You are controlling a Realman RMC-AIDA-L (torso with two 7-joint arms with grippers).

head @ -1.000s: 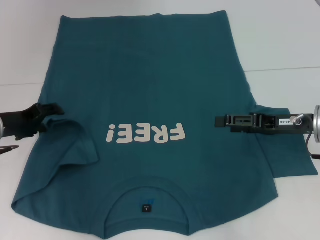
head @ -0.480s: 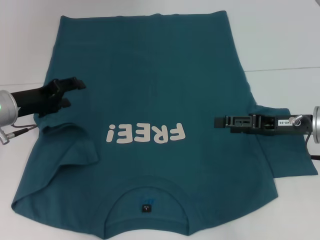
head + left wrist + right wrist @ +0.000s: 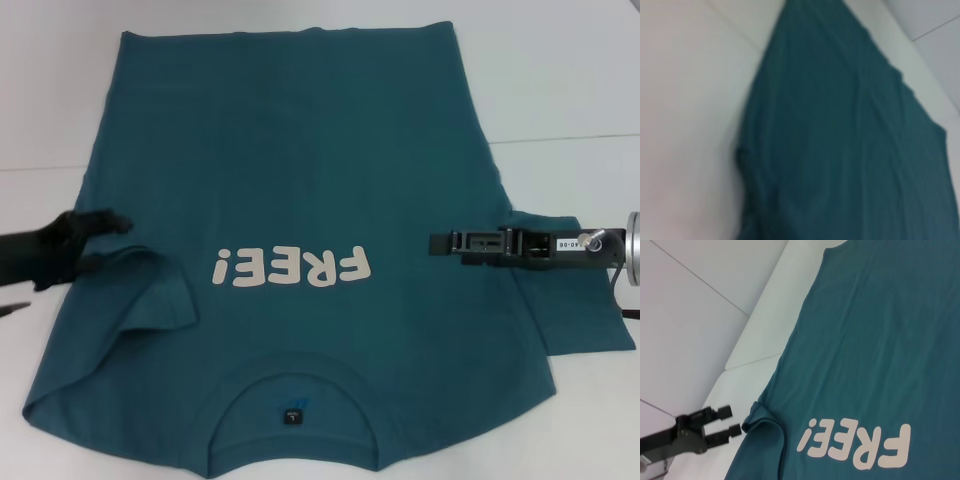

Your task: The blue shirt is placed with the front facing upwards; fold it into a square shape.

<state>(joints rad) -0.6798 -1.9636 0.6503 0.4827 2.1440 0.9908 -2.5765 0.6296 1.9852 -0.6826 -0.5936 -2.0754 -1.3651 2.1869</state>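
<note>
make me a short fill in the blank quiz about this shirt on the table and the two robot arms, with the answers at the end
1. The white lettering on the blue shirt reads ____.
2. The sleeve already folded in over the shirt body lies on the robot's ____ side.
3. In the right wrist view, the left gripper has its jaws ____ beside the shirt's edge.
4. The right gripper reaches in over the shirt's flat ____ sleeve.

Answers: FREE!; left; open; right
</note>
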